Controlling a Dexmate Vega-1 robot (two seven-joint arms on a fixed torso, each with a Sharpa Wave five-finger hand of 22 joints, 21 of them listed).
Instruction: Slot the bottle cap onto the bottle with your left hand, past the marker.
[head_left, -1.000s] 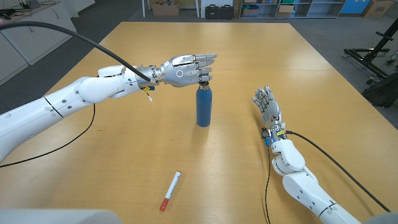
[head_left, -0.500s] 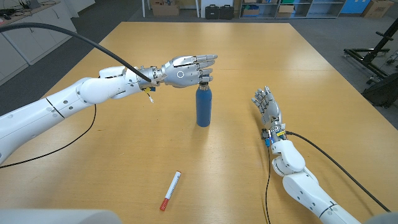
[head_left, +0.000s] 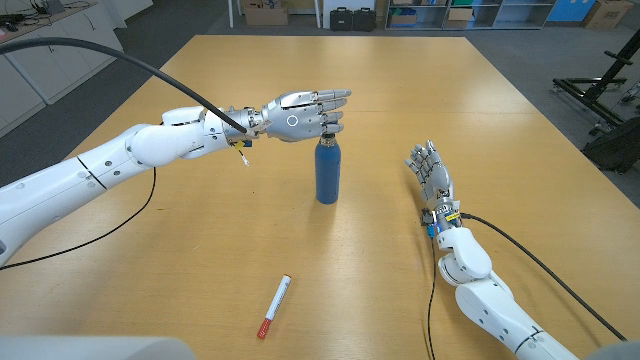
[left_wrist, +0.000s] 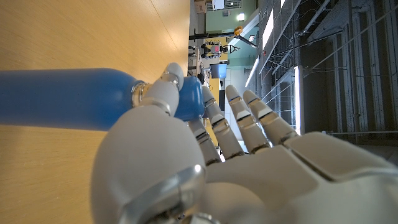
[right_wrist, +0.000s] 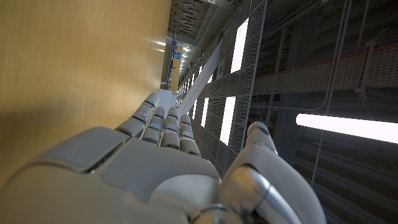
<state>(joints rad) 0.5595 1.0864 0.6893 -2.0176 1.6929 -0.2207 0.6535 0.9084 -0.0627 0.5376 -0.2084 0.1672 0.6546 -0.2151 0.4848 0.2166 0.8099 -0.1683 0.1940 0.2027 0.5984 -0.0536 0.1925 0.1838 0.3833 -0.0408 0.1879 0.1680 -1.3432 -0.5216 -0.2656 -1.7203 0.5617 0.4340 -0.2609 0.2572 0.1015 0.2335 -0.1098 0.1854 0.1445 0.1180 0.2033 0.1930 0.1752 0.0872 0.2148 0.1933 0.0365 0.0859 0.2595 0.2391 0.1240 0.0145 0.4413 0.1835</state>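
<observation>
**Two hands, one bottle, one marker on a wooden table**

Bottle: blue, upright near the table's middle. Its neck sits directly under the left hand's fingertips. In the left wrist view the bottle runs sideways across the frame, with a metal ring at the neck.

Cap: blue, at the bottle's mouth, pinched between the thumb and a finger of the left hand. Whether it is fully seated on the neck cannot be told.

Left hand: reaches in from the left, raised off the table, over the bottle top. Thumb and one finger close on the cap; the other fingers stretch out straight beyond it. The wrist view shows the palm side of the same hand with the thumb pressed at the neck ring.

Right hand: well to the right of the bottle, standing on edge with fingers pointing up and slightly apart, holding nothing. Its own wrist view shows the hand beside bare wood.

Marker: white with a red end, lying on the table's near side, well apart from the bottle and both hands.

Table: light wood, with black cables trailing from both arms.

Room: grey floor; boxes and cases on shelving along the far wall.
</observation>
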